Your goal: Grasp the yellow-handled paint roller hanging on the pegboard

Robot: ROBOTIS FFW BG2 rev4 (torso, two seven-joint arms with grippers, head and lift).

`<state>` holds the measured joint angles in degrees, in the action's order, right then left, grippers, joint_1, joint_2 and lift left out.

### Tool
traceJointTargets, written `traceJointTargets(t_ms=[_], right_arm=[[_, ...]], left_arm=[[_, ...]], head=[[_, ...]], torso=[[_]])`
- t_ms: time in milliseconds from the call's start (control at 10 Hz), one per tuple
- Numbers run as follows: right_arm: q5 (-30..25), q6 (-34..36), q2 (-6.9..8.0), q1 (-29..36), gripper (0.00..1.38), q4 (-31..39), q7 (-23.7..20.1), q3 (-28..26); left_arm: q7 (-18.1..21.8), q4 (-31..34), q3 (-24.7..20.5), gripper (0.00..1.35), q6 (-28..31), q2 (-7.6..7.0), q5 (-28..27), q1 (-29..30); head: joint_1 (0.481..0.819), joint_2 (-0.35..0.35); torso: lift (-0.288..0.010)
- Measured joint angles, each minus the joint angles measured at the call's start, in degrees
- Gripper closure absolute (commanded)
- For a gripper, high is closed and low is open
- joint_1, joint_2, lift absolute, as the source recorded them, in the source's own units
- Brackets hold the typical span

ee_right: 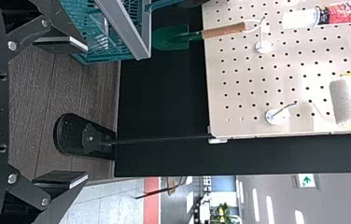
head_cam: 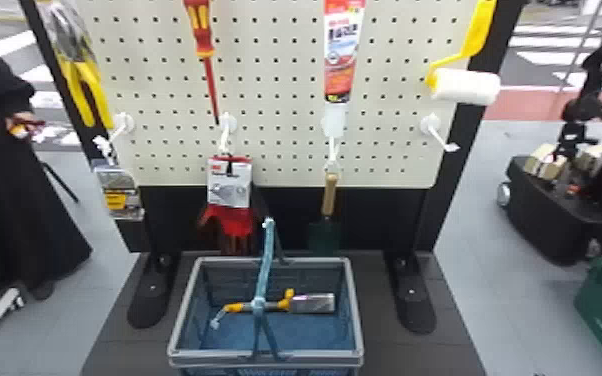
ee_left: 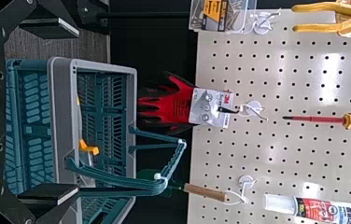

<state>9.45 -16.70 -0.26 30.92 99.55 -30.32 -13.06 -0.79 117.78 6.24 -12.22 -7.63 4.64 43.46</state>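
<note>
- The paint roller [head_cam: 465, 86] hangs far ahead of the right pincer [ee_right: 59, 112].
- That pincer and the left pincer [ee_left: 47, 112] are spread wide.
- Probably light; pinch the hard yellow handle [head_cam: 480, 25], not the squishy fluff.

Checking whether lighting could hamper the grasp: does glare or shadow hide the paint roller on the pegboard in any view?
Head view: pegboard evenly lit, paint roller unshaded. Left wrist view: bright glare patches on the pegboard, none covering a tool. Right wrist view: the paint roller throws only a faint shadow.
</note>
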Motion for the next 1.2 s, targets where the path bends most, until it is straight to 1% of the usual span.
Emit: traceJointTargets(t_ms=[600,700,800,900,1100,1200], right_arm=[[0.0,1.3,0.0,0.2,0.3,2.1,0.2,-0.6],[-0.1,3.4,0.0,-0.4,0.29,3.6,0.1,-0.7],[-0.1,6.8,0.0,-2.1,0.28,6.3,-0.4,-1.0],[-0.1,10.4,-0.33,-4.6,0.28,9.1,-1.5,-1.2],[1.8,17.4,-3.1,-10.6,0.28,12.6,-6.2,-1.7],[0.7,21.4,-3.95,-14.3,0.28,15.4,-9.0,-3.4]], left_arm=[[0.3,-0.3,0.2,0.14,0.2,-0.25,0.4,0.0],[0.3,-0.3,0.1,0.14,0.3,-0.28,0.5,0.0],[0.3,-0.3,0.1,0.14,0.4,-0.44,0.6,-0.1],[0.3,-0.4,0.2,0.14,0.5,-0.72,0.7,-0.5],[0.4,-0.7,0.5,0.14,0.9,-1.2,1.2,-1.1],[0.5,-0.7,0.6,0.14,1.2,-1.34,1.3,-1.2]], head=[[0.549,0.0],[0.549,0.0],[0.549,0.0],[0.549,0.0],[0.549,0.0],[0.549,0.0]], torso=[[-0.1],[-0.1],[-0.1],[-0.1],[-0.1],[-0.1]])
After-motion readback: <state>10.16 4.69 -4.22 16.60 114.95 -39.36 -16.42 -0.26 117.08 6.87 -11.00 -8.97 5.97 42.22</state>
